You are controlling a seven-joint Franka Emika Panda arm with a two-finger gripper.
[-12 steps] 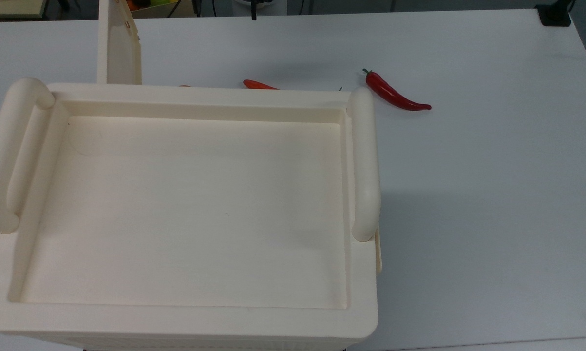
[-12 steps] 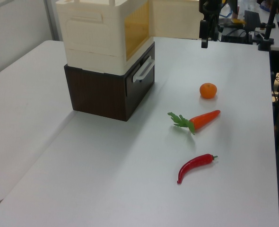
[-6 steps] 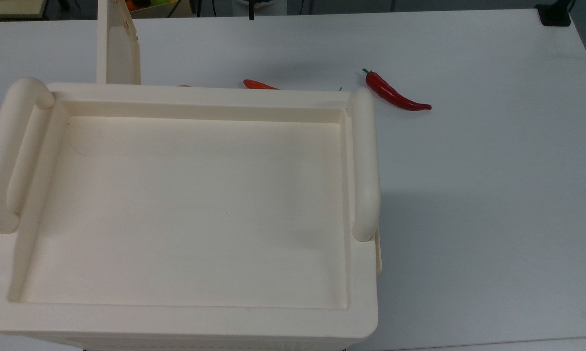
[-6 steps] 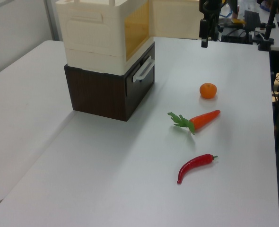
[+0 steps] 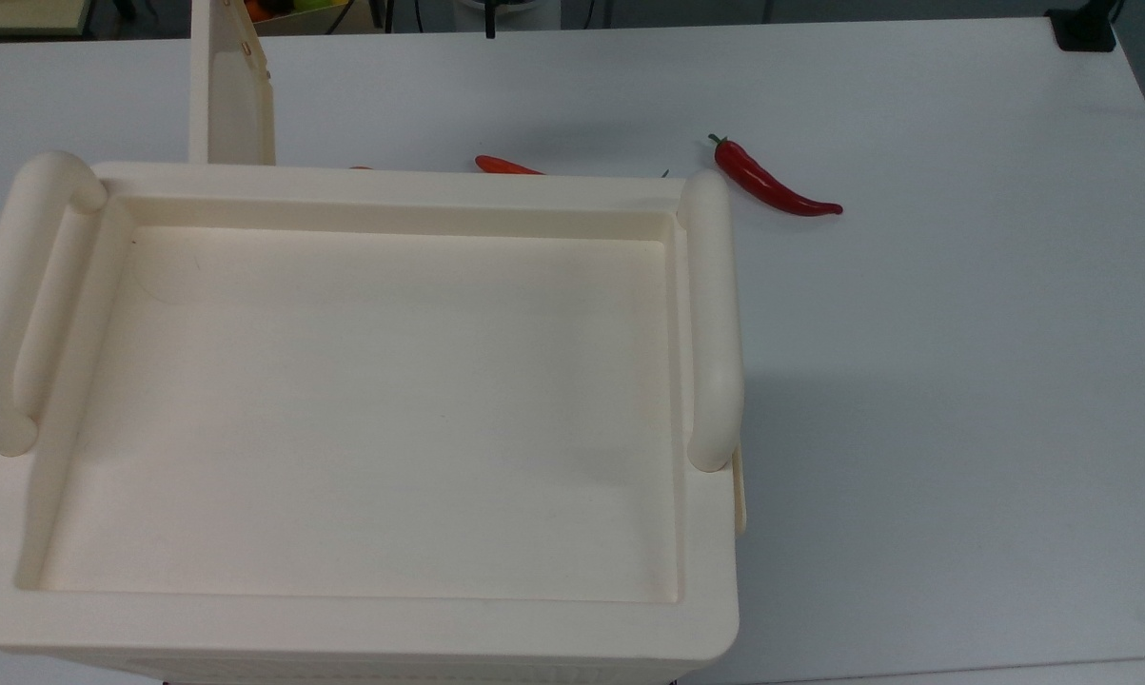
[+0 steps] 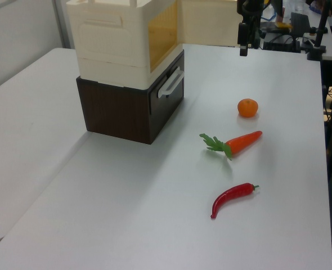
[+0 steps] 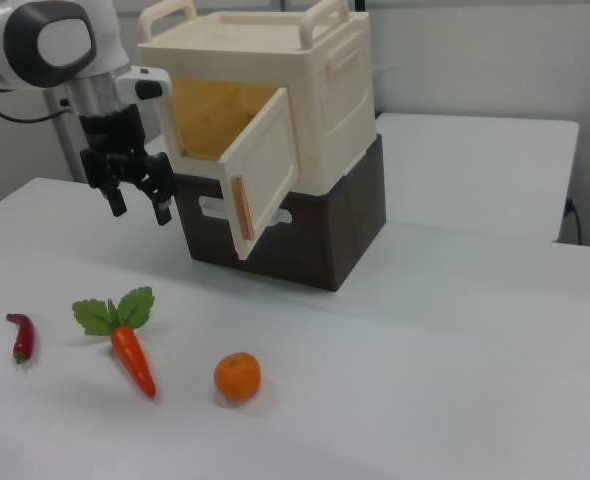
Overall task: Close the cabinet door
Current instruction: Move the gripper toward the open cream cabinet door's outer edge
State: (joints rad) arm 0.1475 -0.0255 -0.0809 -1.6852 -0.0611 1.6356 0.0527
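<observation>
- The cabinet [image 7: 275, 110] was a big cream plastic box with a sunken, tray-like top and two thick rounded handles [image 5: 715, 323], sitting on a dark brown drawer unit [image 7: 305, 235] on the white table [image 5: 962, 381].
- The cabinet door [image 7: 265, 170] was a thin, flat cream panel, swung wide open and standing out from the front of the cabinet; its free edge showed a brownish strip in the right view.
- In the top view the door [image 5: 232, 95] stuck out past the cabinet's far edge near the top view's left, with small brown marks along one edge.
- Behind the open door the inside of the cabinet looked yellowish-orange.
- The gripper [image 7: 133, 200] hung in the air at the right view's left of the door, near it but apart from it, fingers pointing down and spread, holding nothing.
- In the left view the gripper [image 6: 243, 49] hung above the far end of the table, beside the door.
- On the table in front lay a red chilli [image 7: 20, 337], a carrot [image 7: 130, 352] with green leaves and an orange [image 7: 237, 376], all apart from each other and from the cabinet.
</observation>
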